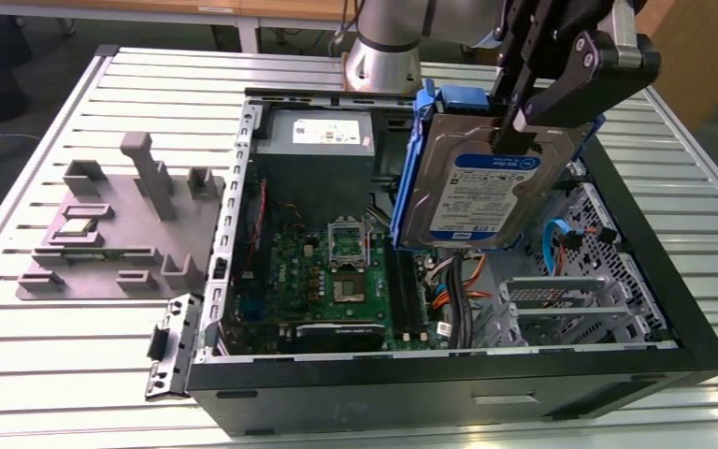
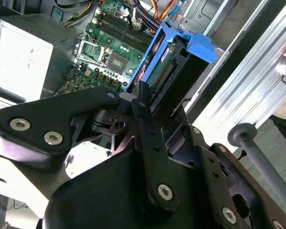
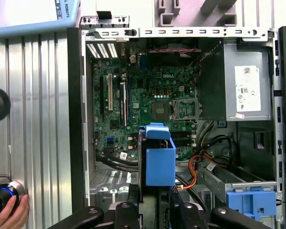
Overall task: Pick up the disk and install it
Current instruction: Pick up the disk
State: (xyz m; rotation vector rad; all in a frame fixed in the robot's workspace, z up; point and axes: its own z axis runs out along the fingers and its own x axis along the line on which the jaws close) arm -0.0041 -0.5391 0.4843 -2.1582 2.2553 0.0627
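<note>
The disk (image 1: 481, 192), a silver hard drive with a white-and-blue label in a blue carrier frame, hangs upright above the open computer case (image 1: 658, 281). My gripper (image 1: 510, 140) is shut on its upper edge, with black fingers on both faces. In the second wrist view the disk (image 2: 168, 57) points down toward the motherboard, held by the gripper (image 2: 147, 98). In the first wrist view its blue carrier end (image 3: 157, 160) sticks out from the gripper (image 3: 155, 198) over the case's middle.
Inside the case are the grey power-supply box (image 1: 319, 140), the green motherboard (image 1: 334, 276) and a metal drive cage (image 1: 565, 299) with orange and blue cables. A grey fixture block (image 1: 109, 229) sits on the slatted table at the exterior view's left. A hand (image 3: 12, 217) rests by a knob.
</note>
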